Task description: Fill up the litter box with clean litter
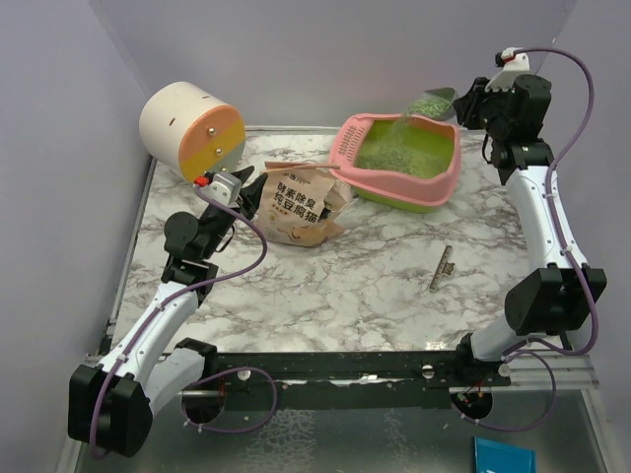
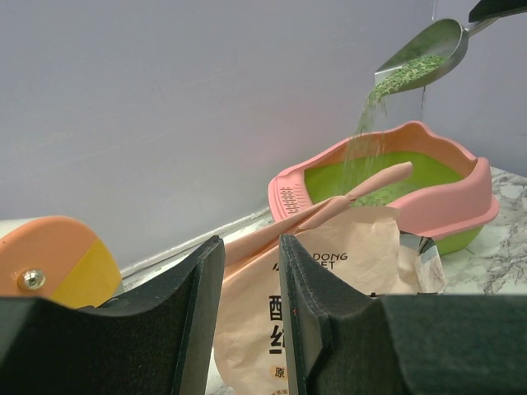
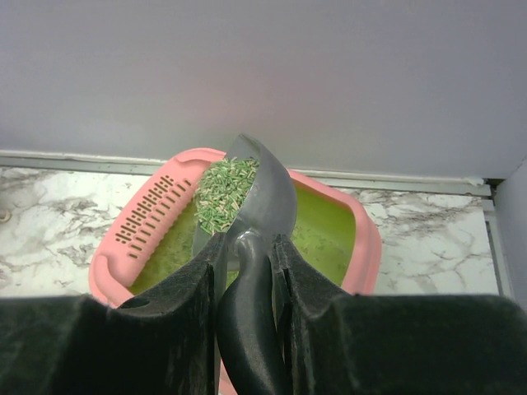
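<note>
The litter box (image 1: 394, 187), with a pink slotted rim and a lime-green basin, stands at the back of the table. It also shows in the right wrist view (image 3: 148, 210) and the left wrist view (image 2: 445, 197). My right gripper (image 1: 475, 99) is shut on the handle of a grey metal scoop (image 3: 268, 185) tilted above the box. Clean litter (image 3: 222, 189) lies in the scoop, streams down (image 2: 366, 115) and covers part of the basin (image 1: 394, 150). My left gripper (image 2: 251, 247) is open at the left edge of the beige litter bag (image 1: 301, 207), which stands upright.
A cream-and-orange cylinder (image 1: 190, 130) lies at the back left. A small grey metal piece (image 1: 441, 267) lies on the marble right of centre. Walls close the left, back and right sides. A blue object (image 1: 503, 455) sits below the table's front edge.
</note>
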You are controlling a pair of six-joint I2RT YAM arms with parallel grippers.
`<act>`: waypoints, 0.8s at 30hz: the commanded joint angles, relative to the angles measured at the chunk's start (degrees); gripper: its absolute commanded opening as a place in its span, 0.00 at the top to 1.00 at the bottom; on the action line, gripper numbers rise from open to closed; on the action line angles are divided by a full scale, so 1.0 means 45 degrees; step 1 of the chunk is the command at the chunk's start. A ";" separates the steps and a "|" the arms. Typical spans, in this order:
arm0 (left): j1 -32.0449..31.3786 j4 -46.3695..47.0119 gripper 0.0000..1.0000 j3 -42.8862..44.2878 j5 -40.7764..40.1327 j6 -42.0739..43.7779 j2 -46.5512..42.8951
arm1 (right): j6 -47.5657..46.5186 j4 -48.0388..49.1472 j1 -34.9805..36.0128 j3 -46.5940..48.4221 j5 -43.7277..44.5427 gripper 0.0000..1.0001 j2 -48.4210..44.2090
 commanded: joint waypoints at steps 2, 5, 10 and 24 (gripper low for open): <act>0.0063 0.0194 0.65 0.0071 0.0281 -0.0147 -0.0030 | -0.0576 -0.0138 0.0068 0.0931 0.1274 0.99 0.0004; 0.0063 0.0205 0.65 0.0090 0.0295 -0.0168 0.0009 | -0.0971 -0.0341 0.0233 0.0889 0.1974 0.99 -0.0011; 0.0069 0.0200 0.65 0.0108 0.0351 -0.0203 0.0091 | -0.1589 -0.0668 0.0519 0.0858 0.2840 0.99 0.0085; 0.0059 0.0191 0.65 0.0188 0.0518 -0.0380 0.0416 | -0.3653 -0.2775 0.1765 0.2581 0.4790 0.99 0.1194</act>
